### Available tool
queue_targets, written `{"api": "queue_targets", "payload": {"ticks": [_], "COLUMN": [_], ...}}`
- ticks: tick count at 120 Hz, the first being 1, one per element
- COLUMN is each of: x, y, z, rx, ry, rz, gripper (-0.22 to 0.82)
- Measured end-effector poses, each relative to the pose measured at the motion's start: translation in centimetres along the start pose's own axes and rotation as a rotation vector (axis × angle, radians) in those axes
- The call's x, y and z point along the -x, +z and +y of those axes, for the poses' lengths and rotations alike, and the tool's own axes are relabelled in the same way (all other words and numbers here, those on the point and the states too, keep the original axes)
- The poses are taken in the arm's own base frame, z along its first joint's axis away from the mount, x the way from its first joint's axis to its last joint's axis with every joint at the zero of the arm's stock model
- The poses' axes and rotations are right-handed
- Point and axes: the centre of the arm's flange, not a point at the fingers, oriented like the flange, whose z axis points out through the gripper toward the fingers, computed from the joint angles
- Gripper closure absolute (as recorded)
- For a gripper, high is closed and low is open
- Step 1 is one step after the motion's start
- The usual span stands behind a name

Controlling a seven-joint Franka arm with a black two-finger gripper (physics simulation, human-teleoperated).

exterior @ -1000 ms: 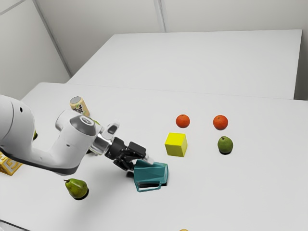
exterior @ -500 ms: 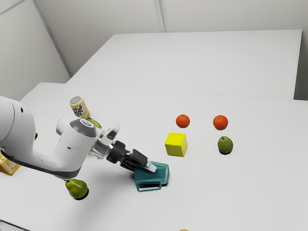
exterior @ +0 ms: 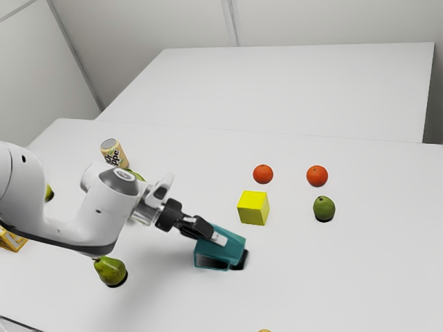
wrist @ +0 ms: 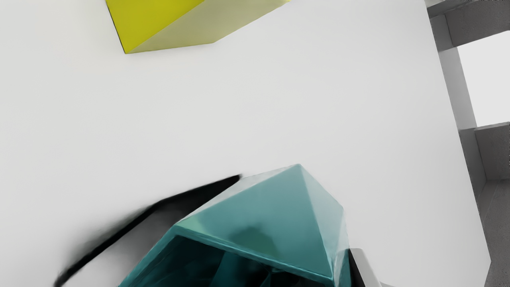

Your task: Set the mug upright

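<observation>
From where I stand, the teal mug is tipped over at the end effector, which hides part of it, so I can't tell whether that's open or closed. The arm partly covers a patterned yellow block; a can on the bench reads "ppe", the rest curving away.

From over here I see a teal, flat-sided mug, tipped over on its side, its dark, hollow inside showing through the open mouth. It lies near the yellow block, apart from it, toward the exterior view's left and closer to me.
</observation>
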Motion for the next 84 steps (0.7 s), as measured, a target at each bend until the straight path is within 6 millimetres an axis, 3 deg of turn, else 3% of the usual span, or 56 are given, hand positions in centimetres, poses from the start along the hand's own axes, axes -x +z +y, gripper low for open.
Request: {"api": "queue_targets", "payload": {"ticks": [8, 42, 68, 84], "x": [-0.3, -2.5, -6.7, -9.1], "y": [-0.7, -3.4, -6.1, -6.7], "z": [0.6, 3.9, 5.6, 5.8], "rx": [0.004, -0.103, -0.343, -0.477], "ry": [0.019, 0.206, 0.427, 0.507], "rz": [0.017, -0.028, -0.161, -0.236], "gripper": [0.75, 0.78, 0.78, 0.78]}}
